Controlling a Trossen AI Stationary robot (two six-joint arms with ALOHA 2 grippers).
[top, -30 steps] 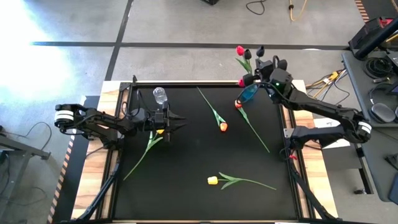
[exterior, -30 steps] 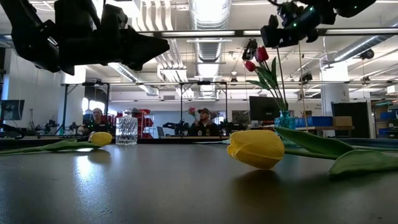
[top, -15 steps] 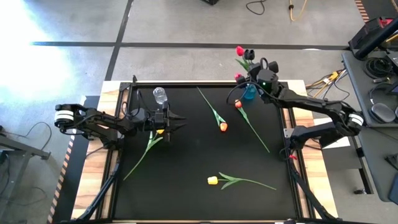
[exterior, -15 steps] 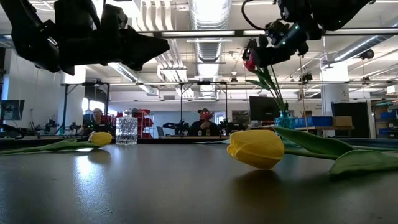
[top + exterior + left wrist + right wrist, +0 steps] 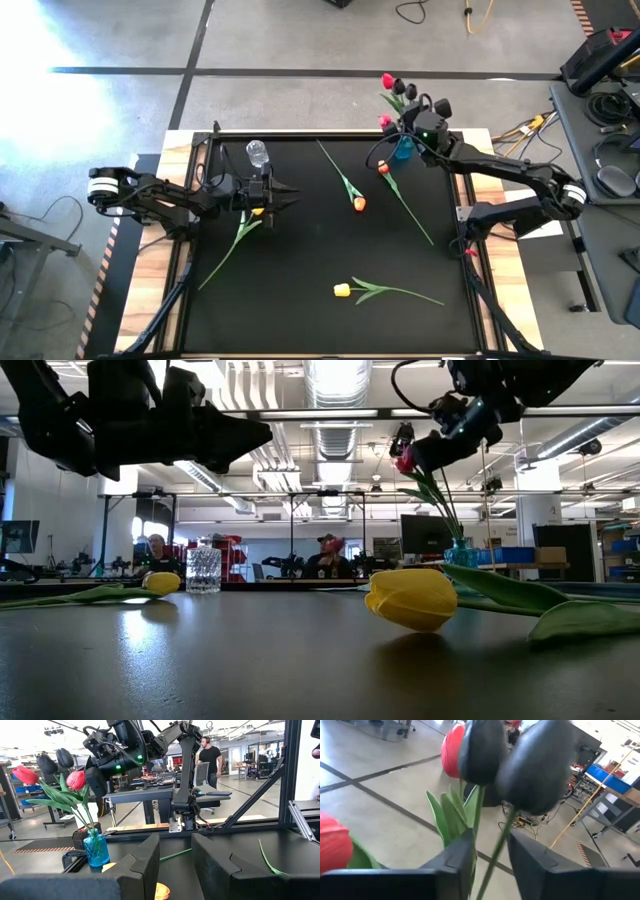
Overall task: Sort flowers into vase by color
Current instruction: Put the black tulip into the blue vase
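Observation:
A blue vase point(image 5: 402, 150) at the table's far right corner holds red and dark purple tulips point(image 5: 398, 87). My right gripper point(image 5: 412, 112) hangs among their stems above the vase, open by a narrow gap. A dark purple tulip's stem point(image 5: 496, 851) runs through that gap. A clear glass vase point(image 5: 258, 153) stands at the far left. My left gripper point(image 5: 282, 197) hovers beside it over a yellow tulip point(image 5: 256, 211), open by a narrow gap and empty. An orange tulip point(image 5: 360, 203), a red-orange tulip point(image 5: 383, 168) and a second yellow tulip point(image 5: 342, 290) lie flat on the black mat. My right gripper has the dark purple tulip's stem point(image 5: 490, 870) passing between its two fingers, below the flower head. The gap is wider than the stem, and I cannot tell whether either finger touches it. The tulip stands upright with the others in the blue vase.
The black mat point(image 5: 300, 250) has free room at its middle and near left. Long stems of the lying tulips cross the mat's right half. The blue vase stands close to the far edge. People sit at desks far behind the table point(image 5: 325, 560).
My right gripper has gone down and toward the table's left edge, in among the flowers above the blue vase, then nearly stopped. The dark purple tulip head has gone with it and now stands close beside the other heads in the vase.

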